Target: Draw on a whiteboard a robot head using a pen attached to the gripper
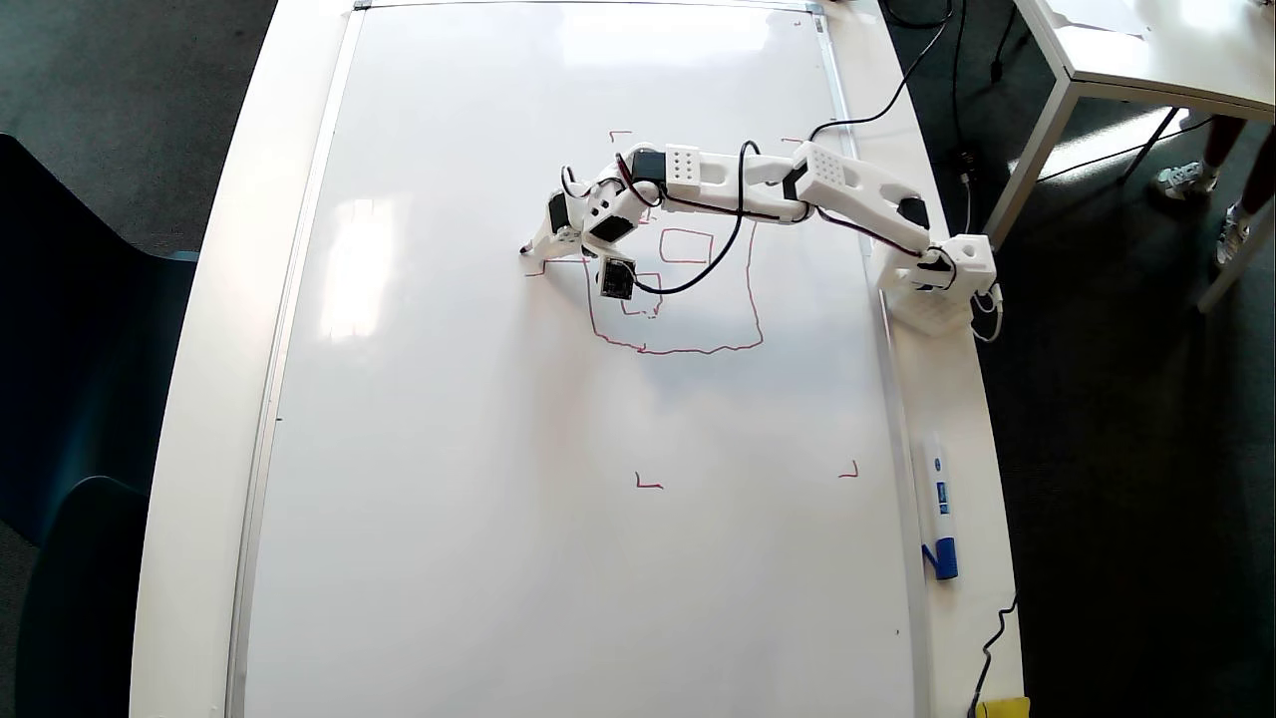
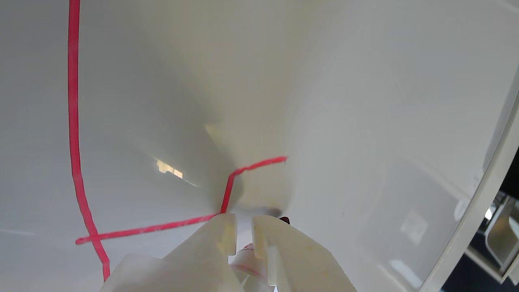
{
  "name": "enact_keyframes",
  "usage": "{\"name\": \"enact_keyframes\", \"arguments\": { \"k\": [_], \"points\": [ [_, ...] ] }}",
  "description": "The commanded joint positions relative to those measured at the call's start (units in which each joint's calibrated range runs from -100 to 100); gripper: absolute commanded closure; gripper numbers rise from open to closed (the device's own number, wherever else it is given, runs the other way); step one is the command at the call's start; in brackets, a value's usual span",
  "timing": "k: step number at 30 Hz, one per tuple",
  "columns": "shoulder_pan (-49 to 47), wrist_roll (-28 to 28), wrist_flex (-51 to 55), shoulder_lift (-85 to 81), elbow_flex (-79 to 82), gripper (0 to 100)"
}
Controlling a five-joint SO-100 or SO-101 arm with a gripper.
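the gripper (image 1: 530, 246) pinches the pen (image 2: 247, 259) at the robot head's (image 1: 698, 349) nine o'clock side; a blue-capped marker (image 1: 940, 519) lies at five o'clock off the whiteboard (image 1: 449, 499).

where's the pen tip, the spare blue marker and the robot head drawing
pen (image 2: 284, 220), wrist view, dark red tip beside the gripper finger
blue-capped marker (image 1: 939, 499), overhead view, middle of its white barrel
robot head (image 1: 698, 350), overhead view, bottom line of the red outline
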Motion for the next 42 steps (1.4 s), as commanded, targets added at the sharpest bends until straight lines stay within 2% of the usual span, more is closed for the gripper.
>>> {"name": "enact_keyframes", "arguments": {
  "k": [1, 13, 20, 42],
  "points": [
    [1.2, 0.2, 0.3, -0.7, -0.9, 99],
    [2.4, 2.3, 7.6, -3.1, 2.2, 99],
    [1.2, 2.2, 6.8, -9.6, 12.9, 99],
    [-2.1, 2.0, 6.8, -9.8, 13.2, 99]
  ]
}}
